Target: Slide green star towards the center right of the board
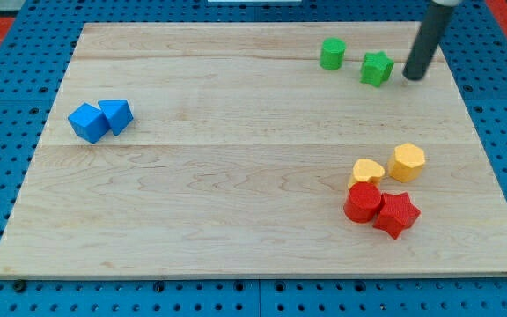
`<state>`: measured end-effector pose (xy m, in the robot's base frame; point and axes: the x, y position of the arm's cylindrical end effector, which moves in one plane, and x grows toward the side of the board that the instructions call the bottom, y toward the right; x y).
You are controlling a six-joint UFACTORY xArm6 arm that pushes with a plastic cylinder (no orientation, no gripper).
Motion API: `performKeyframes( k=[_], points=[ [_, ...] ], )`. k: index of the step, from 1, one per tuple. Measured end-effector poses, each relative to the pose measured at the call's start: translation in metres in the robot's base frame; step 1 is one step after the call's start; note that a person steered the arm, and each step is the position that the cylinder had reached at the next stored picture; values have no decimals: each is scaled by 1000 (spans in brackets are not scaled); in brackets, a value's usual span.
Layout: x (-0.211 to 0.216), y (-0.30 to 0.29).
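Observation:
The green star [377, 68] lies near the board's top right. A green cylinder [332, 54] stands just to its left, apart from it. My tip [412, 77] rests on the board a short way to the right of the green star, with a small gap between them. The dark rod rises from the tip toward the view's top right.
A yellow heart [367, 171] and a yellow hexagon [407, 162] sit at the lower right, with a red cylinder [363, 202] and a red star [396, 214] just below them. Two blue blocks [100, 119] touch at the left. The wooden board [236, 176] lies on blue pegboard.

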<state>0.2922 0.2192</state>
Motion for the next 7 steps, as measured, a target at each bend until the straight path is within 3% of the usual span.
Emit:
performKeyframes(
  k=[1, 2, 3, 5, 7],
  points=[
    [-11, -71],
    [33, -133],
    [78, -155],
    [38, -188],
    [27, -125]
  ],
)
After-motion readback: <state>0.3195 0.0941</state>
